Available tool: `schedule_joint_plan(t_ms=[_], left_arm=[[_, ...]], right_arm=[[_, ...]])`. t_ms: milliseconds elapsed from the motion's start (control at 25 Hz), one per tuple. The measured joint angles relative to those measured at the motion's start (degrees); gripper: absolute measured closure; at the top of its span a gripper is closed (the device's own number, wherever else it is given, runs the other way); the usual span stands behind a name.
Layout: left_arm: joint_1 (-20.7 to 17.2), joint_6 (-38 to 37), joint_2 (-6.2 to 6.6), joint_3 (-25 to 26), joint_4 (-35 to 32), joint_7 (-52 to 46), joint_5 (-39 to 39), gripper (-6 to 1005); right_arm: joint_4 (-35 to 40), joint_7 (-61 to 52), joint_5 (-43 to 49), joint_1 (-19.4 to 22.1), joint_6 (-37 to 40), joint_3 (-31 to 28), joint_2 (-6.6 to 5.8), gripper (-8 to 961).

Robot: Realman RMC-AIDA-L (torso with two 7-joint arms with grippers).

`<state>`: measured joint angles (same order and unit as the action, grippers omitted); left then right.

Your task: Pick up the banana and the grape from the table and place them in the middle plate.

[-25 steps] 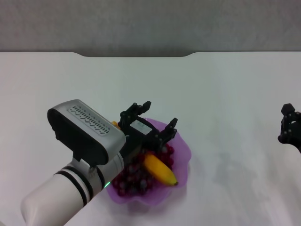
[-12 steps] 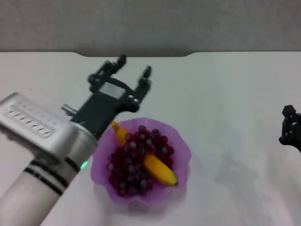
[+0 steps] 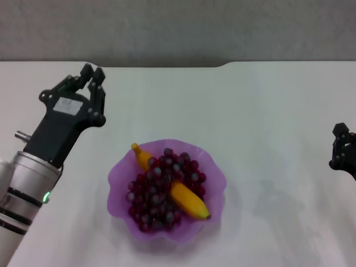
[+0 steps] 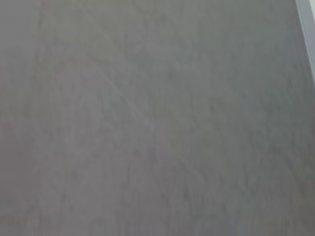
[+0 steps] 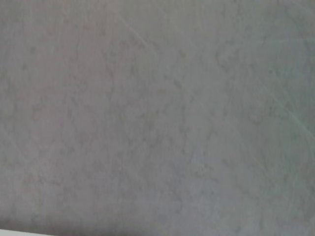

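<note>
The middle plate (image 3: 167, 189), translucent purple with a scalloped rim, sits on the table (image 3: 267, 111) toward the near edge, slightly left of centre in the head view; both fruits lie inside it. The banana (image 3: 183, 197) runs diagonally across the dish, its stem end near the far-left rim and its dark tip near the right-hand rim on the robot's side; the grape (image 3: 161, 192) bunch lies heaped over the banana's middle and fills most of the plate's floor, so only the 2 ends of the banana show.

The left gripper (image 3: 92, 75) hangs above the table's far-left part, well apart from the plate; its fingers stand close together with nothing between them. The right gripper (image 3: 344, 150) is at the right edge of the head view, away from the plate; I cannot tell how its fingers stand.

Both wrist views show only a plain grey surface; a pale strip (image 4: 307, 29) crosses 1 corner of the left wrist view.
</note>
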<state>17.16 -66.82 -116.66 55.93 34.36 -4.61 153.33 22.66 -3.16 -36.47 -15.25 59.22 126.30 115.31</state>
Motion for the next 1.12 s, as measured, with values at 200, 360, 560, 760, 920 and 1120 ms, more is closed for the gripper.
schedule_joint_plan(t_ms=[200, 360, 560, 760, 920, 1120], left_arm=[[2.75, -2.26, -0.23, 1.13, -7.67, -0.07, -0.02, 795], [4.07, -1.87, -0.24, 2.81, -11.41, 0.24, -0.02, 818], [6.07, -0.61, -0.30, 4.42, -16.79, -0.11, -3.54, 825], [6.02, 0.67, -0.32, 4.50, -17.12, 0.00, -8.31, 820], [6.73, 4.61, -0.28, 4.52, -17.39, 0.14, -9.25, 815], [7.29, 5.90, -0.24, 4.56, -17.94, -0.04, -9.59, 820]], right_arm=[[-0.09, 0.00, -0.06, -0.33, -0.03, 0.00, 0.00, 953], [-0.30, 0.00, -0.39, -0.75, -1.43, -0.01, 0.10, 953], [-0.66, 0.00, -0.47, -1.84, -3.75, -0.18, 0.09, 953], [-2.12, 0.00, -0.62, -2.21, -3.80, -1.24, 0.09, 953], [-3.85, 0.00, -1.26, -2.44, -4.12, -3.89, 0.09, 953], [-6.00, 0.03, -7.93, -2.82, -3.71, -5.37, -0.08, 953]])
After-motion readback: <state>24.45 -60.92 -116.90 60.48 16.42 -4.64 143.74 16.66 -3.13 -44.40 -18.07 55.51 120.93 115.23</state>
